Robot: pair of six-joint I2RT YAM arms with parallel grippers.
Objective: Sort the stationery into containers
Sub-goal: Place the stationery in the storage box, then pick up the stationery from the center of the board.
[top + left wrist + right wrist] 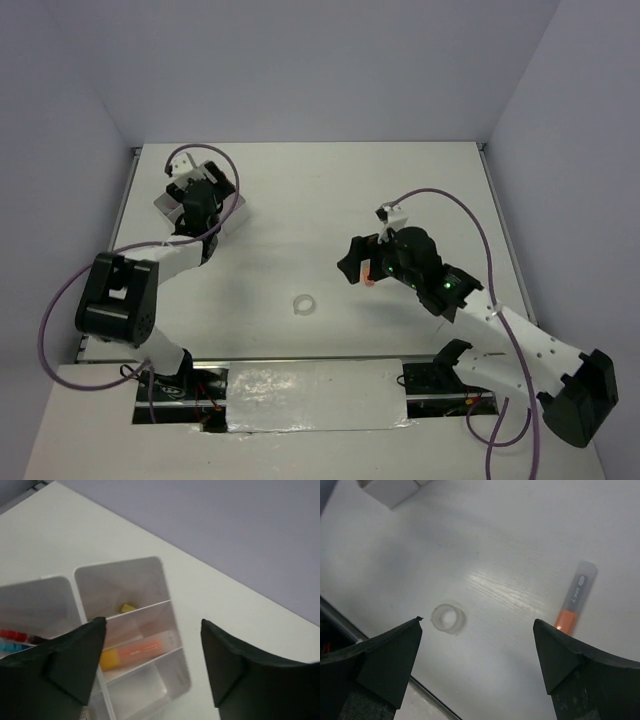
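Right gripper [477, 622], spread wide and empty, hovers mid-worktop above a clear tape ring [448, 618] and an orange marker [575, 600] with a translucent cap. Left gripper [152, 621], also spread, hangs over the white trays [120, 572] near the far left corner.

Clear tape ring [448, 618], orange marker [576, 604], perhaps a tray corner [390, 491], beyond wide-spread claw [477, 620].

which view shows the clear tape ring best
The right wrist view: the tape ring lies large and unobstructed on the table, its hollow middle plain. In the top external view the tape ring is small and faint. The left wrist view does not show it.
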